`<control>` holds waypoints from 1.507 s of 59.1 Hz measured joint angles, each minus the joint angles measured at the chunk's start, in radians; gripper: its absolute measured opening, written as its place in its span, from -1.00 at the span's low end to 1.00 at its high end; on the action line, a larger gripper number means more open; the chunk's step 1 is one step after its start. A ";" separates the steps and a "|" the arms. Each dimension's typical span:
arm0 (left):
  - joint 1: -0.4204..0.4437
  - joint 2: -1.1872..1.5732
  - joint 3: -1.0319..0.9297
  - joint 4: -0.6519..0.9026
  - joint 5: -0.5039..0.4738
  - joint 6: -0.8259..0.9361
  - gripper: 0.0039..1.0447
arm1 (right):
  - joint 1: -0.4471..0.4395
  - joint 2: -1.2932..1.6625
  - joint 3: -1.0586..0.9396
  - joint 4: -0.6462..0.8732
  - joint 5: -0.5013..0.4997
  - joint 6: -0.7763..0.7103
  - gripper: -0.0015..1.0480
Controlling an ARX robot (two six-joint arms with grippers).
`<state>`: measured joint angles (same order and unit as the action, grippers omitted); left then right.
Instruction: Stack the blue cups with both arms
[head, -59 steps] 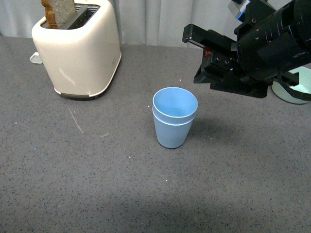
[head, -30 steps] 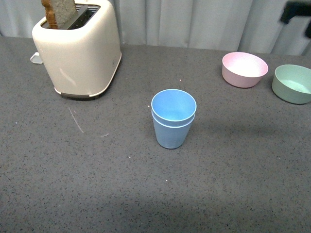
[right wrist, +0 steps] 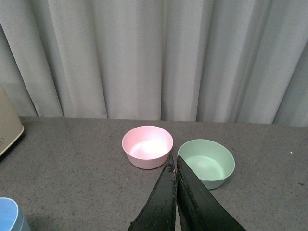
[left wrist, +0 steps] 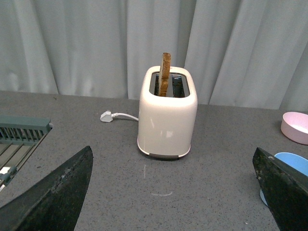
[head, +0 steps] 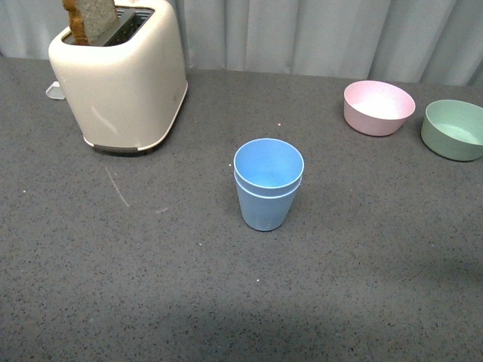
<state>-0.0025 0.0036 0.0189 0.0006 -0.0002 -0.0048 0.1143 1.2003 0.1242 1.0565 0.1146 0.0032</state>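
Our blue cups (head: pixel 268 185) stand nested, well clear of both jaws: the left gripper (left wrist: pixel 173 192) gapes wide and empty, the right gripper (right wrist: pixel 174 197) is pressed together on nothing. A careless return sweep could topple the stack. Neither arm shows from the front.

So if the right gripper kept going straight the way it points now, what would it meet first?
Probably the curtain behind the pink bowl and the pale green bowl. The right gripper has its jaws shut, aimed over them. Depth is unclear.
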 joint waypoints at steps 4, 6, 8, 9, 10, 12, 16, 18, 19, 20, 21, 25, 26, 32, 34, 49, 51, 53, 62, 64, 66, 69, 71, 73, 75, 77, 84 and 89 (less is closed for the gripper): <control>0.000 0.000 0.000 0.000 0.000 0.000 0.88 | -0.010 -0.048 -0.019 -0.027 -0.011 0.000 -0.98; 0.000 0.000 0.000 0.000 0.000 0.000 0.88 | -0.016 -0.079 -0.029 -0.047 -0.017 0.000 -0.98; 0.000 0.000 0.000 0.000 0.000 0.000 0.88 | -0.020 -0.103 -0.037 -0.064 -0.024 0.000 -0.98; 0.000 0.000 0.000 0.000 0.000 0.000 0.88 | -0.023 -0.119 -0.042 -0.075 -0.028 0.000 -0.98; 0.000 0.000 0.000 0.000 0.000 0.000 0.88 | -0.026 -0.135 -0.047 -0.087 -0.031 0.000 -0.98; 0.000 0.000 0.000 0.000 0.000 0.000 0.88 | -0.031 -0.159 -0.054 -0.104 -0.038 0.000 -0.98; 0.000 0.000 0.000 0.000 0.000 0.000 0.88 | -0.082 -0.219 -0.069 -0.148 -0.103 0.000 -0.98; 0.000 0.000 0.000 0.000 0.000 0.000 0.88 | -0.096 -0.249 -0.076 -0.171 -0.106 0.000 -0.98; 0.000 0.000 0.000 0.000 0.000 0.000 0.88 | -0.101 -0.262 -0.079 -0.180 -0.106 0.000 -0.98; 0.000 0.000 0.000 0.000 0.000 0.000 0.88 | -0.107 -0.278 -0.082 -0.193 -0.105 0.000 -0.98; 0.000 0.000 0.000 0.000 0.000 0.000 0.88 | -0.109 -0.286 -0.084 -0.200 -0.105 0.000 -0.98; 0.000 0.000 0.000 0.000 0.000 0.000 0.88 | -0.112 -0.343 -0.095 -0.245 -0.109 0.000 -0.98; 0.000 0.000 0.000 0.000 0.000 0.000 0.88 | -0.112 -0.351 -0.096 -0.252 -0.110 0.000 -0.98; 0.000 0.000 0.000 0.000 0.000 0.000 0.88 | -0.112 -0.462 -0.110 -0.346 -0.113 0.000 -0.98; 0.000 0.000 0.000 0.000 0.000 0.000 0.88 | -0.112 -0.492 -0.113 -0.372 -0.113 0.000 -0.98; 0.000 0.000 0.000 0.000 0.000 0.000 0.88 | -0.112 -0.676 -0.121 -0.539 -0.113 0.000 -0.98; 0.000 0.000 0.000 0.000 0.000 0.000 0.88 | -0.112 -0.694 -0.121 -0.556 -0.113 0.000 -0.98; 0.000 0.000 0.000 0.000 0.000 0.000 0.88 | -0.112 -0.711 -0.121 -0.571 -0.113 0.000 -0.98; 0.000 0.000 0.000 0.000 0.000 0.000 0.88 | -0.112 -0.795 -0.121 -0.650 -0.113 0.000 -0.98; 0.000 0.000 0.000 0.000 0.000 0.000 0.88 | -0.112 -0.811 -0.121 -0.666 -0.113 0.000 -0.98; 0.000 0.000 0.000 0.000 0.000 0.000 0.88 | -0.112 -0.829 -0.121 -0.684 -0.113 0.000 -0.98; 0.000 0.000 0.000 0.000 0.000 0.000 0.88 | -0.112 -0.855 -0.121 -0.710 -0.113 0.000 -0.98; 0.000 0.000 0.000 0.000 0.000 0.000 0.88 | -0.112 -0.868 -0.121 -0.721 -0.113 0.000 -0.98; 0.000 0.000 0.000 0.000 0.000 0.000 0.88 | -0.112 -0.882 -0.121 -0.735 -0.113 0.000 -0.98; 0.000 0.000 0.000 0.000 0.000 0.000 0.88 | -0.112 -0.895 -0.121 -0.748 -0.113 0.000 -0.98; 0.000 0.000 0.000 0.000 0.000 0.000 0.88 | -0.112 -0.906 -0.121 -0.760 -0.113 0.000 -0.98; 0.000 0.000 0.000 0.000 0.000 0.000 0.88 | -0.112 -0.944 -0.121 -0.796 -0.113 0.000 -0.98; 0.000 0.000 0.000 0.000 0.000 0.000 0.88 | -0.112 -0.968 -0.121 -0.820 -0.113 0.000 -0.98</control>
<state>-0.0025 0.0036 0.0189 0.0006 -0.0006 -0.0048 0.0025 0.2325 0.0029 0.2367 0.0017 0.0032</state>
